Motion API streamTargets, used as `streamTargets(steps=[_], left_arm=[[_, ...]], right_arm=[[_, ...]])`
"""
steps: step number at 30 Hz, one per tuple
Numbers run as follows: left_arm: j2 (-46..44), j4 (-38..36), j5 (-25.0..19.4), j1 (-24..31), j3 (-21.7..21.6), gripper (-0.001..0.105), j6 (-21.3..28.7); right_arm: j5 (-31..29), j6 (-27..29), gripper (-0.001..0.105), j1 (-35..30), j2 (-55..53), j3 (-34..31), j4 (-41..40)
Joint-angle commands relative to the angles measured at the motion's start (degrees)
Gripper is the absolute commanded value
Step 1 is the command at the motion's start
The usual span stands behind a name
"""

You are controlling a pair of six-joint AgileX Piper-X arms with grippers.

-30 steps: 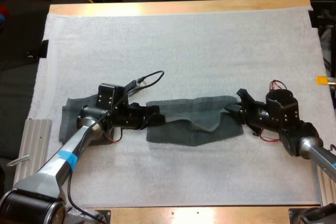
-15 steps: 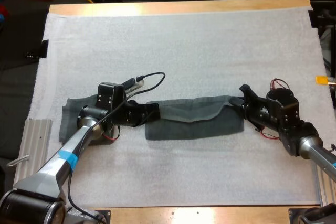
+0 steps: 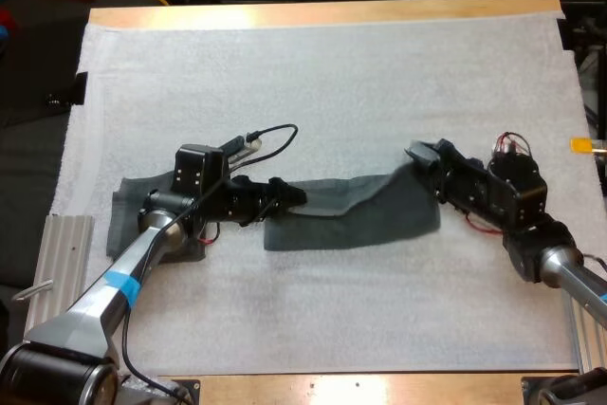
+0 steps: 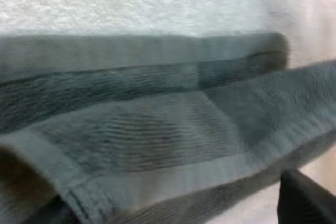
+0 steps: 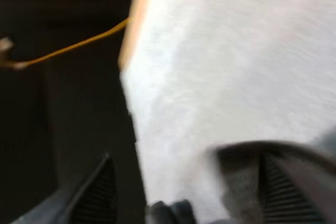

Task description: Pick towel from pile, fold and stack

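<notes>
Towel's right end lifted now; right gripper (image 3: 418,154) pulled up-frame, jaws apart, probably released. Left gripper (image 3: 288,194) at towel's left end, grip state unclear.

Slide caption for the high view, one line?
The left hand and right hand sit at opposite ends of a dark grey-green towel on the white mat.

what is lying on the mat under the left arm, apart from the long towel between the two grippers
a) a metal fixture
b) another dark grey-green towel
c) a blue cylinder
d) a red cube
b: a second dark grey-green towel lies on the white mat beneath the left arm, left of the long towel that lies between the left gripper and the right gripper.
</notes>
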State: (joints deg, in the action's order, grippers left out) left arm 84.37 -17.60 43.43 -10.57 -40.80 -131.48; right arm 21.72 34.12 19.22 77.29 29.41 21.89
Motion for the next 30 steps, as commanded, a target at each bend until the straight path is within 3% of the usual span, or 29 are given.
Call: streamTargets(steps=[1, 4, 13, 22, 30], left_arm=[[-0.01, 2.12, 2.92, 0.47, -0.92, 0.063, 0.16], [-0.01, 2.44, 7.55, 2.18, -2.47, 0.062, 0.16], [-0.13, 0.83, 17.5, 6.14, -4.27, 0.062, -0.42], [-7.04, -7.99, 14.58, 6.14, -4.27, 0.062, 7.91], [-17.5, -18.49, 10.53, 6.14, -4.27, 0.062, 14.72]], right_arm=[[1.21, 1.78, 0.059, -0.35, -0.07, 0.07, 3.42], [1.63, 1.82, 0.059, -0.35, -0.07, 0.07, 6.91], [4.88, 2.37, 0.059, -0.35, -0.07, 0.07, 6.16], [8.57, 5.13, 0.059, -0.35, -1.17, 0.07, 4.91], [8.47, 15.28, 0.059, -0.35, -8.49, 0.07, -10.83]])
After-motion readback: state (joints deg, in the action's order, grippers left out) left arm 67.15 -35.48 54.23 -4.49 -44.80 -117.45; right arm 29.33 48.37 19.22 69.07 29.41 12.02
